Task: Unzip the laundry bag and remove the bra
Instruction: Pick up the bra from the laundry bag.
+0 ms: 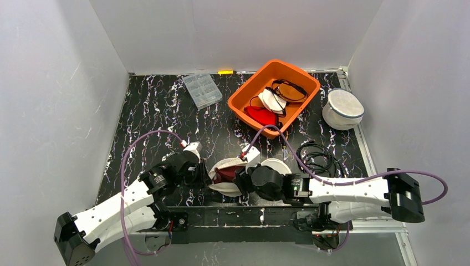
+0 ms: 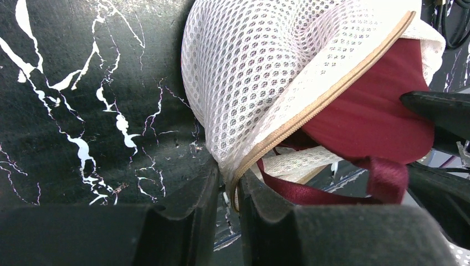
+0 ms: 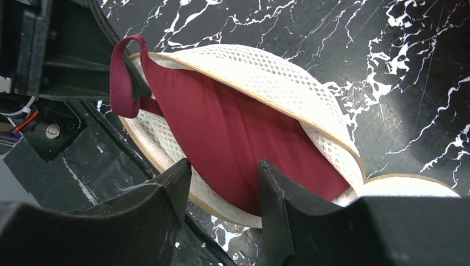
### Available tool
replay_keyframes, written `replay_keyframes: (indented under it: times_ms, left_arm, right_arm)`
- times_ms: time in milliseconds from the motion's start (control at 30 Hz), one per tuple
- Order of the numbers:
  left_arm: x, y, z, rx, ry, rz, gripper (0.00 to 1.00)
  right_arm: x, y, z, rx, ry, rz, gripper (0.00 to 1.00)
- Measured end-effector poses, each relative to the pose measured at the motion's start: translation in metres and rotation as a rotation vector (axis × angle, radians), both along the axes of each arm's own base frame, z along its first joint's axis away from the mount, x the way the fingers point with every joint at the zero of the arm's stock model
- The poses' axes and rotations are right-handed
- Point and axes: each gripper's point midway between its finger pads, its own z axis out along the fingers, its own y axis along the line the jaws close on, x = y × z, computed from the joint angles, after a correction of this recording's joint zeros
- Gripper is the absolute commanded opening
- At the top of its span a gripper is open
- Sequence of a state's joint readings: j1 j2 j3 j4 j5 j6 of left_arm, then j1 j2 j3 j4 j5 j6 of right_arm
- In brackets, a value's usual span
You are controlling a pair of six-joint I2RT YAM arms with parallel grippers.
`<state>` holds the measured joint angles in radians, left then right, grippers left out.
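The bag (image 2: 260, 61) lies at the near edge of the desk (image 1: 161, 105), between the two arms. It is a domed white mesh pouch with a tan zip rim, and it gapes open. The bra (image 3: 221, 122) sits inside, dark red and smooth, one padded cup filling the mouth. A strap (image 3: 119, 77) loops out over the rim on the left arm's side.

The left tool (image 2: 228, 194) has its jaws close together with the zip rim running down between them. I cannot tell whether they bite it or merely flank it. The right tool (image 3: 221, 177) is spread, its jaws standing either side of the cup's lower edge, gripping nothing.

Both things look light and limp. The mesh will likely lift along with the bra unless the rim is pinned. The cup is springy and may slip from a shallow pinch. The cup's edge looks the surest hold, and the strap may stretch and snag on the zip.
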<state>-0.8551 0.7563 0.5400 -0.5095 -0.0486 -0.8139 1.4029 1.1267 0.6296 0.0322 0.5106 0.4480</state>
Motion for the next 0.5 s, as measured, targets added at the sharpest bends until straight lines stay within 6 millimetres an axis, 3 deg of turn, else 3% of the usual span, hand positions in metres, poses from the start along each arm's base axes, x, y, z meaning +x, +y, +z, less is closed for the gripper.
replay_keyframes:
  times_ms: [200, 400, 500]
  left_arm:
    - [0.000, 0.000, -0.003, 0.009, 0.008, -0.001, 0.06]
    - [0.000, 0.000, -0.003, 0.013, 0.009, -0.003, 0.00]
    - [0.000, 0.000, -0.003, 0.013, 0.009, -0.002, 0.00]
  right_arm:
    - [-0.001, 0.013, 0.008, -0.020, -0.008, 0.035, 0.56]
    - [-0.001, 0.025, -0.011, -0.099, -0.003, 0.069, 0.54]
    - [0.000, 0.032, -0.022, -0.148, -0.007, 0.080, 0.41]
